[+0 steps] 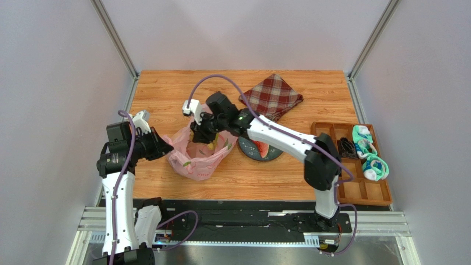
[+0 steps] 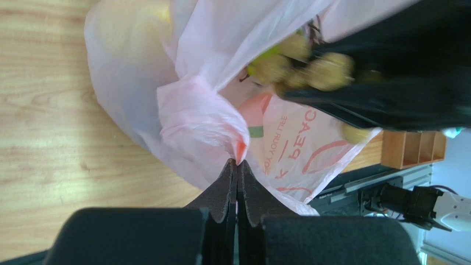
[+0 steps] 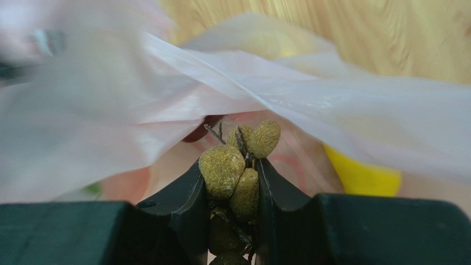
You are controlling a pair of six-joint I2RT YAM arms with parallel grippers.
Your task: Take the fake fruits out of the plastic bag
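Overhead, the left arm is standing up from its base and bending right, its gripper (image 2: 237,164) clenching tight on a fold of the bag (image 2: 199,118) at the left edge; the right arm is reaching leftward over the plate (image 1: 247,154), wrist pointing down at the bag's mouth, its gripper (image 3: 230,165) grasping the grapes (image 3: 264,138) there; the bag is lying on the table (image 1: 166,88).

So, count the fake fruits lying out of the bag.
1: the pink-red slice on the dark plate; the right arm may hide another there. The grape bunch sits in the right gripper at the bag.
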